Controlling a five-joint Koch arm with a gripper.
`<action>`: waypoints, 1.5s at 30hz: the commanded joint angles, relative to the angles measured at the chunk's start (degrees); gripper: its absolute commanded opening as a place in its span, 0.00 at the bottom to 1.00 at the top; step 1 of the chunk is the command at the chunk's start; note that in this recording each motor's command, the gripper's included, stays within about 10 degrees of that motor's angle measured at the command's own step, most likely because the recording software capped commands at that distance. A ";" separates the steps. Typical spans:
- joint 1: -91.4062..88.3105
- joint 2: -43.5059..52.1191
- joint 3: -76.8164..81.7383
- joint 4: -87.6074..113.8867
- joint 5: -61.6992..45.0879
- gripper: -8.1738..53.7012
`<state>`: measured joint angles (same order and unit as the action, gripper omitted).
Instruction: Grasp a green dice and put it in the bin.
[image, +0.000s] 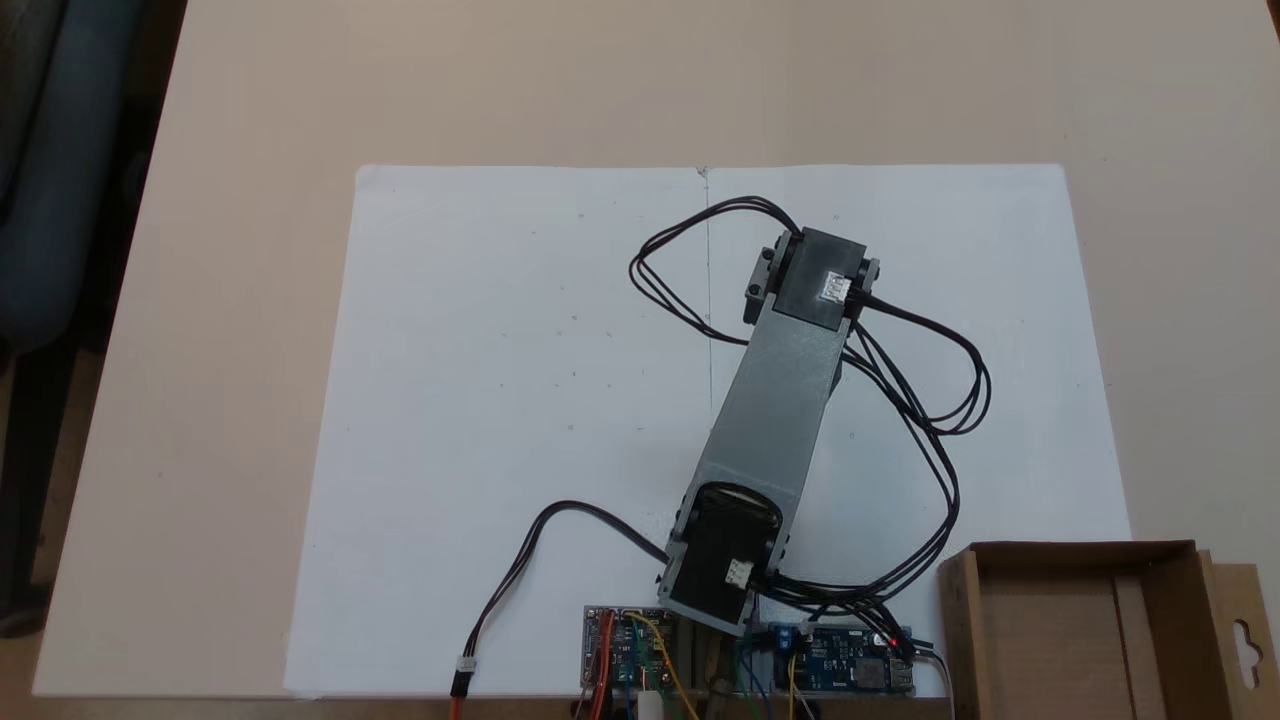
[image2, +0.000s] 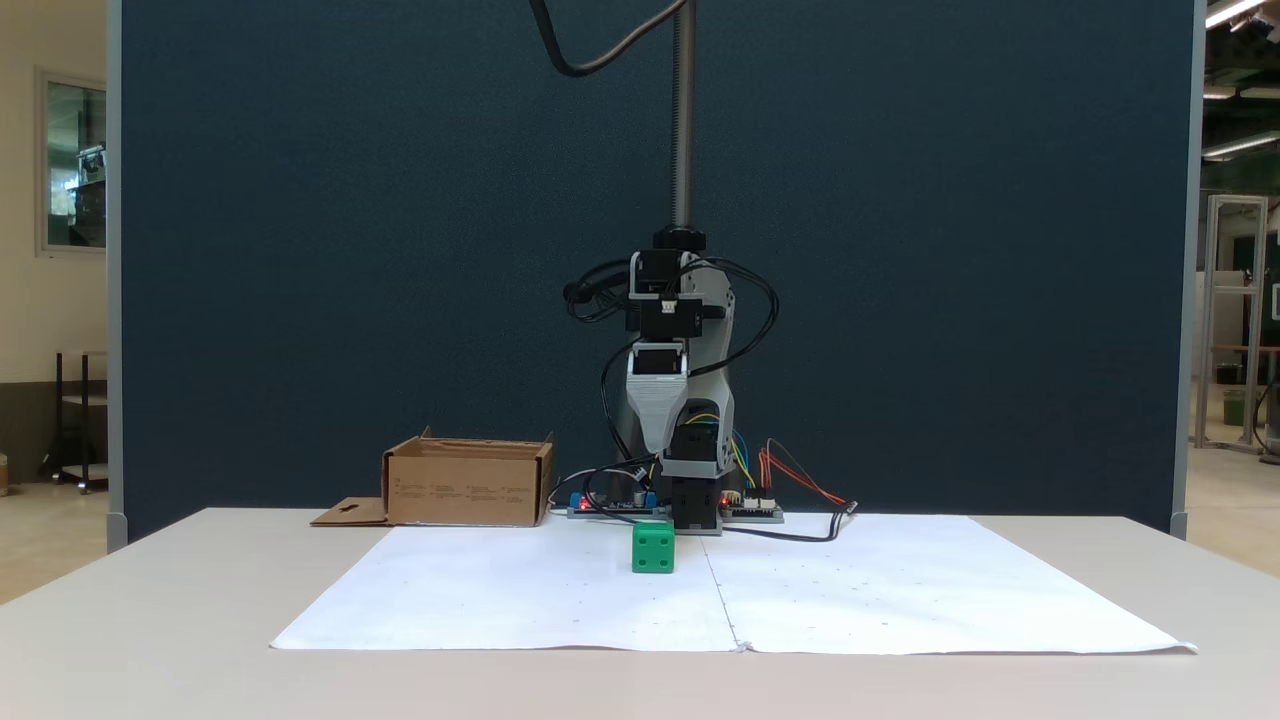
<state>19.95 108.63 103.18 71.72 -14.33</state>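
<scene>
The green dice (image2: 653, 548) sits on the white paper (image2: 520, 590), just left of the paper's centre crease in a fixed view facing the arm. The grey arm (image: 770, 400) reaches out over the paper and hides the dice from above. My gripper (image2: 655, 450) hangs pointing down, well above the dice and apart from it. One grey jaw faces the camera and the other is hidden behind it. The bin (image: 955, 620), a brown cardboard box (image2: 465, 490), stands beside the arm's base, and nothing shows in the visible part of its floor.
Circuit boards (image: 850, 660) and loose black cables (image: 930, 400) lie around the arm's base. The bin's flap (image: 1245, 640) with a hang-hole lies flat beside it. A dark blue partition (image2: 300, 250) stands behind the table. The paper (image: 500, 400) lies bare beside the arm.
</scene>
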 joint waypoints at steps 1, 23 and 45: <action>0.88 -1.14 -1.32 -1.23 4.13 0.85; 0.09 -10.20 1.93 -10.28 6.06 0.81; -5.80 -10.37 5.71 -15.21 1.67 0.85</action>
<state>13.97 97.73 108.98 57.57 -9.49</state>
